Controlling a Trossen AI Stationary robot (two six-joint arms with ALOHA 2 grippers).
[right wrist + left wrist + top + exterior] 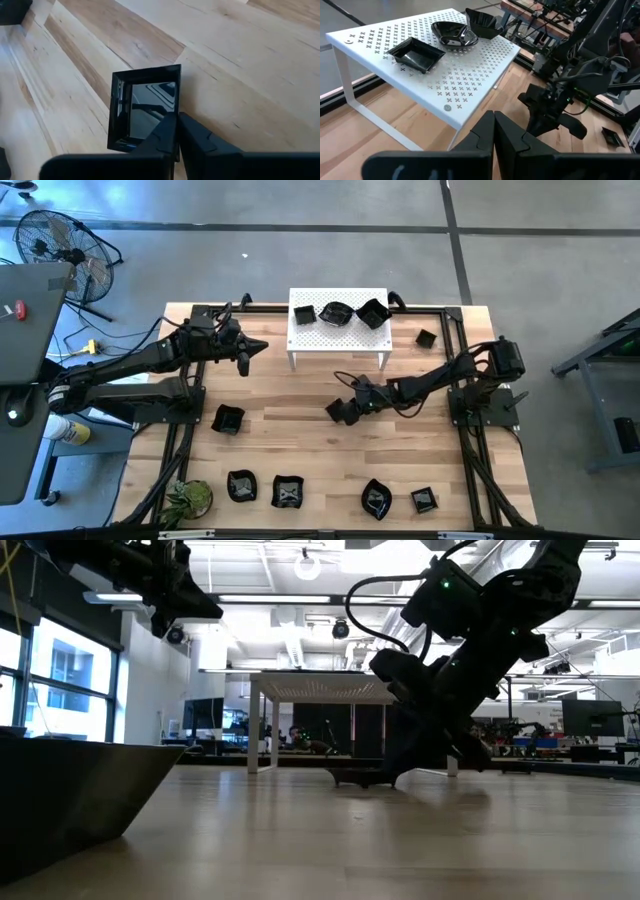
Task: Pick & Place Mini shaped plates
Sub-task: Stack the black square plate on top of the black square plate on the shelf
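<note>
Robotics lab, open hall with ceiling strip lights (300,598), monitors (590,718), floor fan (55,242)

Overhead, table-level, two wrist views; shared stand (338,328).

Light wood surface (300,440), white stand (338,335) at 12 o'clock carrying three plates (337,314). One plate (426,338) at 1, one (228,419) at 9, four along 6, a plant (189,498) at 7.
</note>
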